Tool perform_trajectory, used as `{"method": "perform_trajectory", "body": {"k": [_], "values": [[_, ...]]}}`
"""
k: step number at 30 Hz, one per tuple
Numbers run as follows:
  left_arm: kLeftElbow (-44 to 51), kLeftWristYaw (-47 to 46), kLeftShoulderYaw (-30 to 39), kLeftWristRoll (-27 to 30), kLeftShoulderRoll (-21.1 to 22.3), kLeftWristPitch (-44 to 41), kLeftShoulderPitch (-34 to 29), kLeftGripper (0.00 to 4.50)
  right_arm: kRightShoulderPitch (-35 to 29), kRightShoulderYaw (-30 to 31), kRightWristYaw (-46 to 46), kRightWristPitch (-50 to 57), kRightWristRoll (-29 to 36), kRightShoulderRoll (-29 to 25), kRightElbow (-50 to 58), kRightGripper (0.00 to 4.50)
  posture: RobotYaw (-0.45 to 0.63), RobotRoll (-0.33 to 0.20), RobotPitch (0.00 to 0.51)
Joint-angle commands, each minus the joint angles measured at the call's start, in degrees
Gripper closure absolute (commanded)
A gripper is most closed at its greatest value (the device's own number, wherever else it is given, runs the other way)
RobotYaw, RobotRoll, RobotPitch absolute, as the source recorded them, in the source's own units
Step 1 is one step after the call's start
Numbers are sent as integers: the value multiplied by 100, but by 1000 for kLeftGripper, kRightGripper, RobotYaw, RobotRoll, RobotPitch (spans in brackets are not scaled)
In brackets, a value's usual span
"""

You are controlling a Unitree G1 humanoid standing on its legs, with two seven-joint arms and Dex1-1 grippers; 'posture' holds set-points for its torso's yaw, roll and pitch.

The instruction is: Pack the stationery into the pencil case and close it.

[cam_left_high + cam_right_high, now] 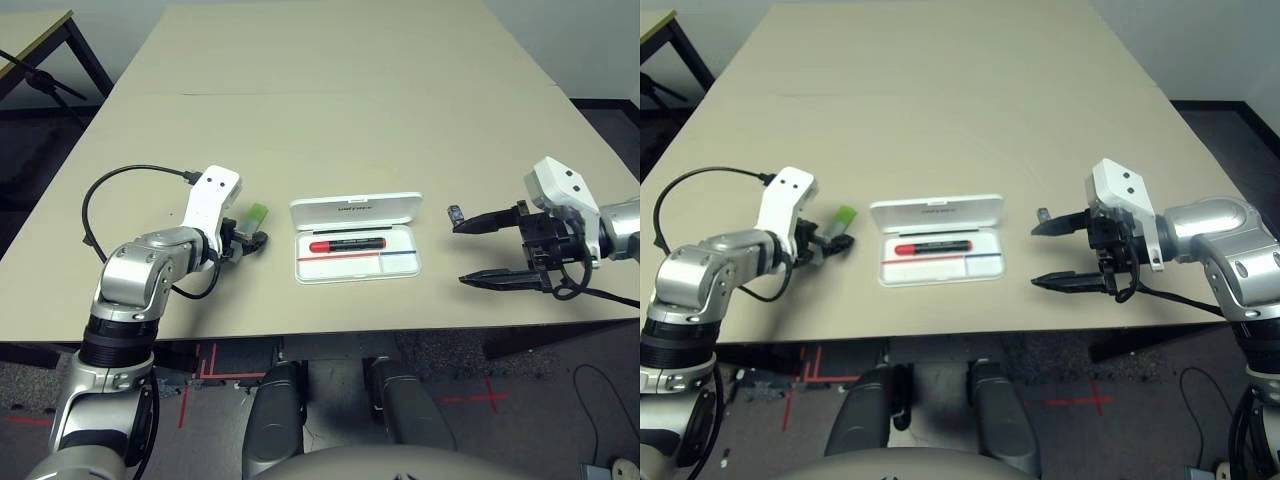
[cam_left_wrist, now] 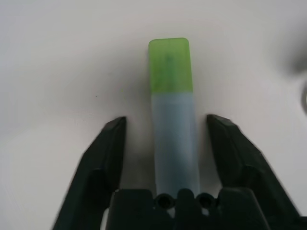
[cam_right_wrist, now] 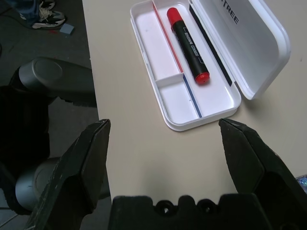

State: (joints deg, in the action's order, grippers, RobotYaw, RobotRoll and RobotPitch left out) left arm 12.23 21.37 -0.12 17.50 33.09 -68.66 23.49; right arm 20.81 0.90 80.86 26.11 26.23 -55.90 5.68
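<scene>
Pencil case (image 1: 335,268), open: red marker (image 1: 360,244) packed; highlighter (image 2: 173,139), sharpener (image 1: 456,214), closing outstanding. My left tool (image 2: 167,117), right tool (image 1: 458,254): unclenched, empty.

Laboratory or workshop setting: a bare-topped table (image 1: 340,130), red floor tape (image 1: 490,395) and loose floor cabling (image 1: 1196,400) were visible.

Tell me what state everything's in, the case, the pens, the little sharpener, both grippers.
Pencil case: open, lid up
Marker: capped, lying in the case
Highlighter: capped, between the left gripper's fingers, not gripped
Sharpener: on the table, outside the case
Left gripper: open
Right gripper: open, empty
</scene>
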Motion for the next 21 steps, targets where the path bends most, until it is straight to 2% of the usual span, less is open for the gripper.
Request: {"method": "perform_trajectory", "body": {"k": [1, 3, 4, 10, 13, 17, 21], "values": [[-40, 156, -152, -51, 198, 9, -205, 2577, 6, 57, -6, -95, -78, -1, 44, 0, -76, 0, 151], [1, 251, -137, -51, 346, 77, -237, 3357, 29, 86, -2, -133, -102, 12, 4, 0, -69, 0, 152], [15, 296, -110, -53, 420, 125, -247, 3405, 43, 105, 3, -162, -125, 23, -21, 0, -69, 0, 152], [136, 827, 57, 51, 939, 693, -411, 3397, 112, 194, 50, -286, -237, 89, -150, 0, -49, 0, 153], [132, 1406, 242, 167, 1422, 1107, -702, 3397, 151, 231, 65, -323, -273, 134, -201, 0, -46, 0, 153], [-39, 2260, 617, 248, 2098, 1895, -1337, 3397, 189, 253, 92, -381, -324, 158, -268, 0, -38, 0, 152], [-171, 3436, 1123, 385, 2471, 3286, -2189, 3397, 236, 284, 119, -450, -366, 171, -367, 0, -24, 0, 153]]}}
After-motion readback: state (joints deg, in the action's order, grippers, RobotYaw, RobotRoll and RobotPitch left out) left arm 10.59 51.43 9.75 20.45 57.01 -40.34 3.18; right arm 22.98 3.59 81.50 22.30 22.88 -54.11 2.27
